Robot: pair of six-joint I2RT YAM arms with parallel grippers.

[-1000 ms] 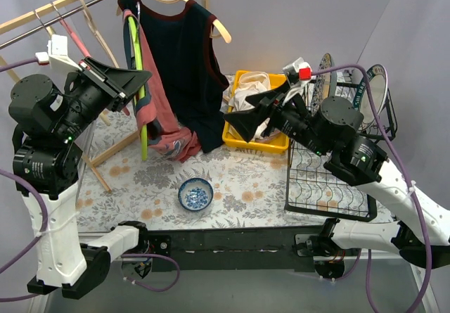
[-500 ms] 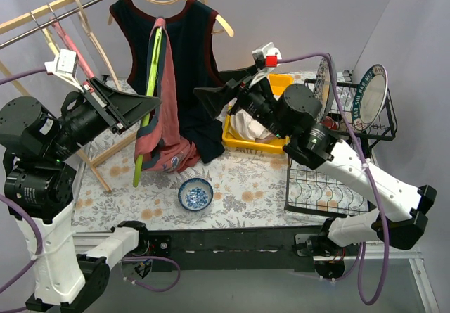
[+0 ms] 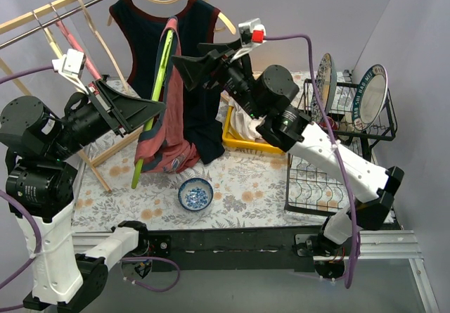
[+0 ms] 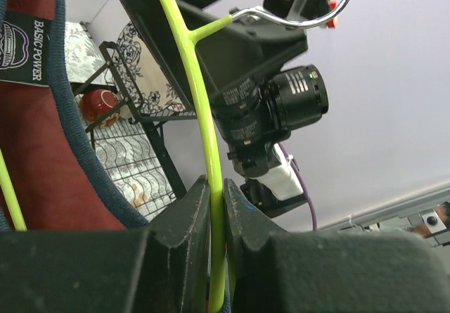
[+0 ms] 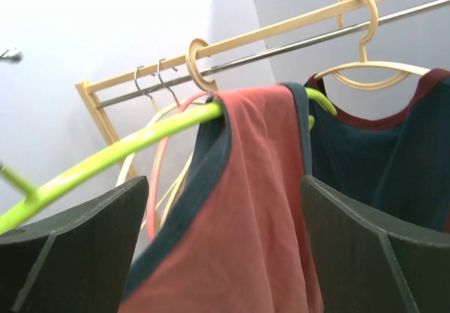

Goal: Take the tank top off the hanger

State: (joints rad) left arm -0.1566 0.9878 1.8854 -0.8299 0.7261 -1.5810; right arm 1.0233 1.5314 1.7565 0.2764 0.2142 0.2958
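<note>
Left gripper [image 3: 150, 109] is clamped tight on the shaft of the lime hanger [image 3: 162, 67], holding it tilted over the table [image 3: 253, 186] at about 11 o'clock. The salmon tank top [image 3: 163, 126] is draped over the hanger's upper arm, so nothing is off yet. Right gripper [image 3: 188, 58] is spread wide at the hanger's 1 o'clock end, jaws either side of the navy-trimmed strap [image 5: 211, 151] with no cloth pinched. My read of what's left: close on the strap, drag it past the hanger tip, then free whatever hangs on the other arm.
</note>
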